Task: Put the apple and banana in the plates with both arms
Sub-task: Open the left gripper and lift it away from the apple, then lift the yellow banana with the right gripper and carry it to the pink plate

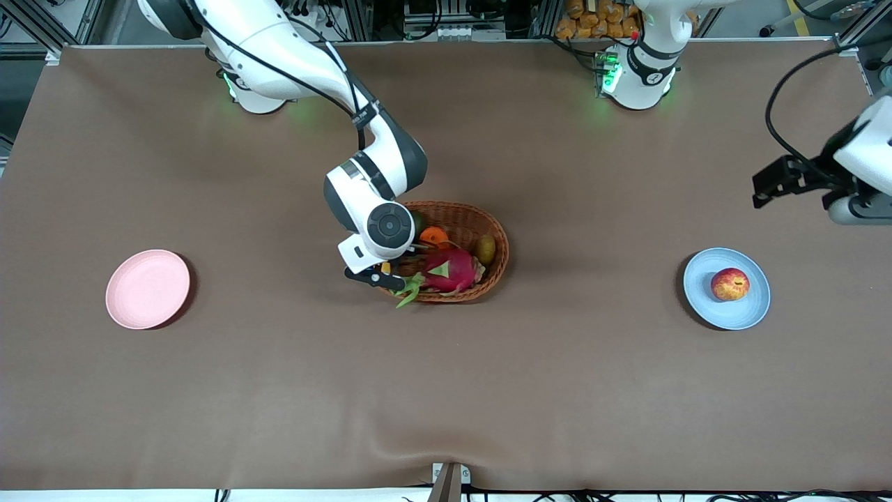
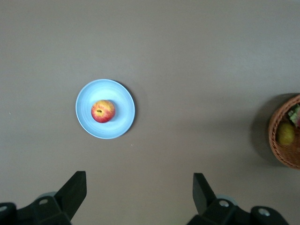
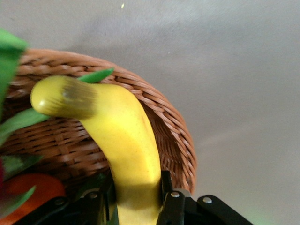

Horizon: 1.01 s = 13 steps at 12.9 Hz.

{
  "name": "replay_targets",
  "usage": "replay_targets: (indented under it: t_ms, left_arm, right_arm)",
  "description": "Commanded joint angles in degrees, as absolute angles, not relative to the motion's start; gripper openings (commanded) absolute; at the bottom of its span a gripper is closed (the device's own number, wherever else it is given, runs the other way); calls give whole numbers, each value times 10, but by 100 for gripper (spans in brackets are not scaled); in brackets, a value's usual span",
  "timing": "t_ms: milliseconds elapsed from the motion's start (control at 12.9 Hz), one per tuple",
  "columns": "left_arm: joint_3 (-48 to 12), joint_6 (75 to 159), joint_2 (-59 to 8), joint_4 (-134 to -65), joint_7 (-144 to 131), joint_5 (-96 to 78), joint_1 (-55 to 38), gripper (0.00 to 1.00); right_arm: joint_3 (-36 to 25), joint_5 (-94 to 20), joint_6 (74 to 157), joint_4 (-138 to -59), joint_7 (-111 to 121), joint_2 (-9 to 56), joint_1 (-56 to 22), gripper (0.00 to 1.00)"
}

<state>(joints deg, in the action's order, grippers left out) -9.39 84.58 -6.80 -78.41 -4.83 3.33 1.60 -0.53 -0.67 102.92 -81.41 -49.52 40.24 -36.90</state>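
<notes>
The apple (image 1: pixel 729 284) lies on the pale blue plate (image 1: pixel 698 301) toward the left arm's end of the table; both also show in the left wrist view, the apple (image 2: pixel 103 111) on the plate (image 2: pixel 125 101). My left gripper (image 1: pixel 766 187) hangs open and empty high over the table, beside that plate (image 2: pixel 139 192). My right gripper (image 1: pixel 376 277) is at the wicker basket's rim, shut on the yellow banana (image 3: pixel 124 140), which sticks up from between the jaws (image 3: pixel 136 190). The pale pink plate (image 1: pixel 148 288) lies empty toward the right arm's end.
The brown wicker basket (image 1: pixel 498 268) in the table's middle holds a magenta dragon fruit (image 1: pixel 451 270), an orange (image 1: pixel 434 237) and a small green-brown fruit (image 1: pixel 486 248). Its rim shows in both wrist views (image 2: pixel 276 145) (image 3: pixel 168 126).
</notes>
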Motion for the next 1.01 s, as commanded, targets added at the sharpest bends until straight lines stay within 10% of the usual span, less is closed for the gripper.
replay_targets:
  t_ms: [0,387,928]
  left_arm:
    - [-19,847,-16,-849,-55,15,-48,100]
    - [-9,874,69,-956,-79,11,-62,100]
    - [-11,888,51,-936,-84,11,-56,100]
  right_arm:
    - [-1,-4,985,-788,-501,376,-358,0]
    - [-2,-6,920,-790,-420,306,-289,0]
    - [-4,-14,878,-814,-175,239,-65,0]
